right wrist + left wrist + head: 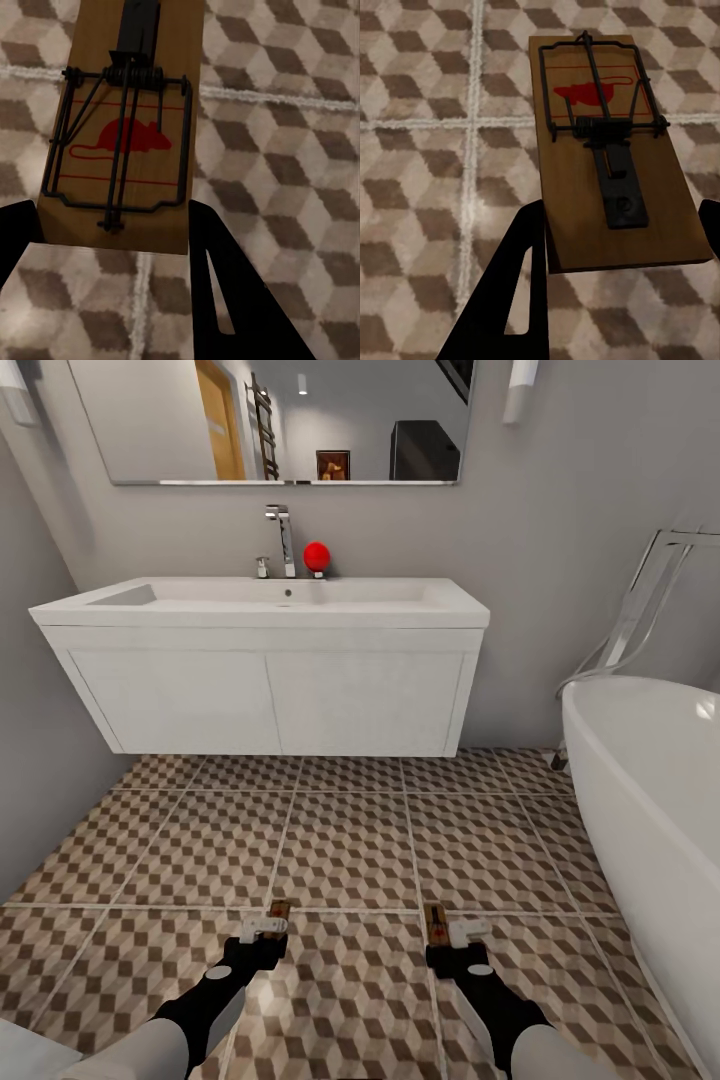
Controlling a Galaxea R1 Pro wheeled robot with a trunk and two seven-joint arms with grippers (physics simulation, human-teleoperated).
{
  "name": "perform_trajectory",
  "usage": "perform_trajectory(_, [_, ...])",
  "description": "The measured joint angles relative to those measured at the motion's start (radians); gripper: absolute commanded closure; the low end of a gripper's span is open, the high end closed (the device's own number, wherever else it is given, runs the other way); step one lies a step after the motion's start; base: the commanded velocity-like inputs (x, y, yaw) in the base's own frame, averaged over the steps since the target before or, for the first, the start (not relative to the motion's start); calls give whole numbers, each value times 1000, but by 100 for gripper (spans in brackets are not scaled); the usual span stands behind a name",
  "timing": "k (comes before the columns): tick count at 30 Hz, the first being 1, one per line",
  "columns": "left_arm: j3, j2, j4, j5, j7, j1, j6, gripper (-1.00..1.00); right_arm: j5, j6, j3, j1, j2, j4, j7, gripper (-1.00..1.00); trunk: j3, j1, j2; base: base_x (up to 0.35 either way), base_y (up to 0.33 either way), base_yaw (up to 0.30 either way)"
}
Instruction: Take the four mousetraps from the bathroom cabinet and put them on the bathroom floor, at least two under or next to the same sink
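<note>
I have both arms low over the tiled floor [350, 840], facing the white wall-hung sink [270, 660]. My left gripper [265, 928] is clamped on a mousetrap [611, 150], the board pinched by its long edges between the black fingers [510, 300], red mouse mark at the far end. My right gripper [455, 932] grips a second mousetrap [127, 135] the same way, wire bar and red mouse facing up. Both traps sit above the tiles, near a pale grout line, well short of the sink's lower edge. Open floor stretches ahead under the basin; the bathtub [650, 800] rim crowds my right side, and a grey wall closes the left.
</note>
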Motion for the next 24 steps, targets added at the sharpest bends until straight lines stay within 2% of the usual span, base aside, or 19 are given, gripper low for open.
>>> perform_trajectory(24, [2,0,-1,2,-1,0,-5,100,0,-3,0,0,0,-5,-1,100,-89,10,-5,0,0,0])
